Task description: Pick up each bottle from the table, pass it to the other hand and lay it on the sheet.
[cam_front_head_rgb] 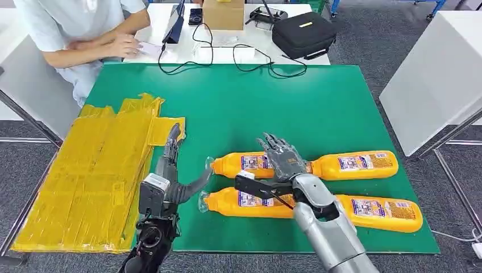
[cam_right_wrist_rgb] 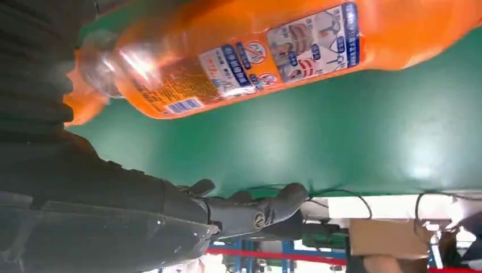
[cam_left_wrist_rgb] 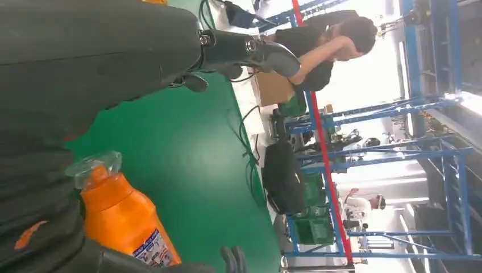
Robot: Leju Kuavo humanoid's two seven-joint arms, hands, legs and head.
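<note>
Right hand (cam_front_head_rgb: 282,159): fingers spread, empty, over the left two bottles.
Left hand (cam_front_head_rgb: 170,170): fingers apart, empty, beside the caps.
Bottles (cam_front_head_rgb: 352,165): four lying on the green mat (cam_front_head_rgb: 318,102).
Handling: probably full, heavy, slick; grasp mid-body.
Sheet (cam_front_head_rgb: 91,176): yellow, far left.

A person in a pale top (cam_front_head_rgb: 68,28) sits at the far left corner, arms folded on a white table (cam_front_head_rgb: 170,51); on that table stand a cardboard box (cam_front_head_rgb: 223,14) and a dark tablet (cam_front_head_rgb: 174,24) propped upright, with a black carrying case (cam_front_head_rgb: 304,34) lying near its right end; black cables (cam_front_head_rgb: 239,60) trail from it onto the green mat (cam_front_head_rgb: 318,108); another white table (cam_front_head_rgb: 437,74) stands to the right on grey carpet (cam_front_head_rgb: 364,48).
</note>
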